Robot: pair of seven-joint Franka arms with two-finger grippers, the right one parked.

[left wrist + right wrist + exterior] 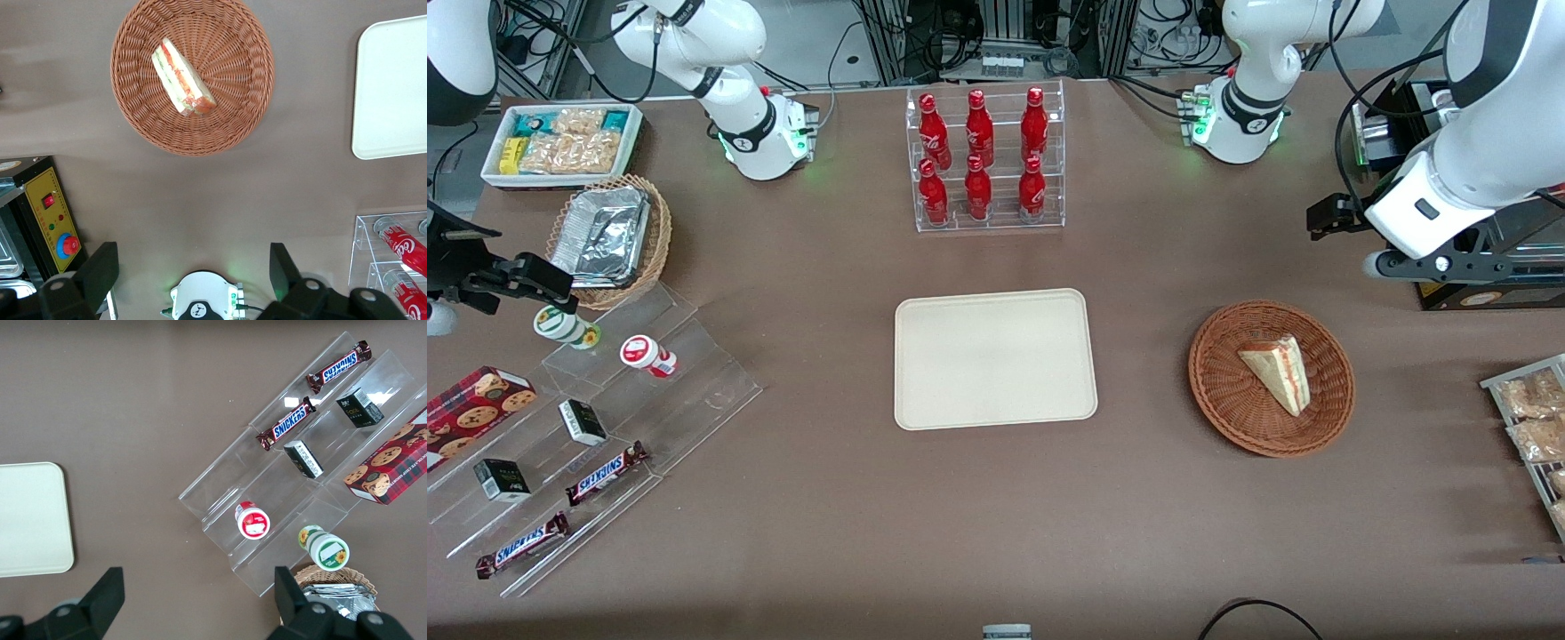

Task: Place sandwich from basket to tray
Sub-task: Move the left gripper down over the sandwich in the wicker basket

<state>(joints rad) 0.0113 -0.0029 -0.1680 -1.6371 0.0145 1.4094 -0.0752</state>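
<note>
My gripper (192, 280), fingers spread and empty, hangs high; sandwich (181, 78) in basket (233, 113) at twelve o'clock, long axis eleven-to-five

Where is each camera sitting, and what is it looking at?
Front view: high up, facing the robots, looking down on the table, with the tray, the basket and the sandwich; both arms show.
Left wrist view: on the working arm, looking straight down at the sandwich in the basket; the open gripper hangs above bare table.
Right wrist view: on the parked arm, looking down at the snack shelf.
All three views share the tray.
</note>
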